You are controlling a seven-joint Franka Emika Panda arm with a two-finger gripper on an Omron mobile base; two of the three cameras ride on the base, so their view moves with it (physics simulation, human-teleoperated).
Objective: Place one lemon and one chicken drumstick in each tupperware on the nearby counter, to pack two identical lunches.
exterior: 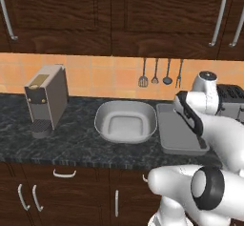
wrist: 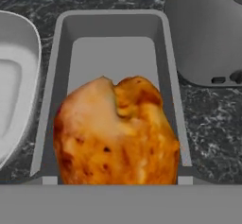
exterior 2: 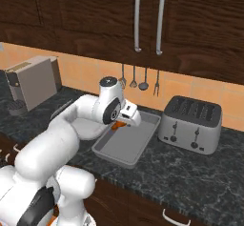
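We saw the end effector (exterior 2: pixel 125 120) clamped on a chicken drumstick (wrist: pixel 116 132), its browned flesh bulking large in the hand view and a sliver of orange showing under the hand in the right base view. It hung over the near end of the rectangular grey tupperware (wrist: pixel 113 57), not yet set down; we could not tell whether it touched the floor of the container.

By our judgement the task was at an early stage. The rectangular tupperware looked bare inside apart from the drumstick above it, and the rounded tupperware (exterior: pixel 126 121) just beside it on the desk (exterior: pixel 71 144) was bare as well. No lemon lay in either container in these pictures. So one drumstick was about to be placed, and a second drumstick and two lemons remained.

Around the work stood a coffee machine (exterior: pixel 45 98) well to the left, a silver toaster (exterior 2: pixel 190 123) just right of the rectangular tupperware, and utensils (exterior: pixel 161 72) hanging on the tiled wall behind. We judged the toaster the nearest obstacle; the drop itself seemed unobstructed.
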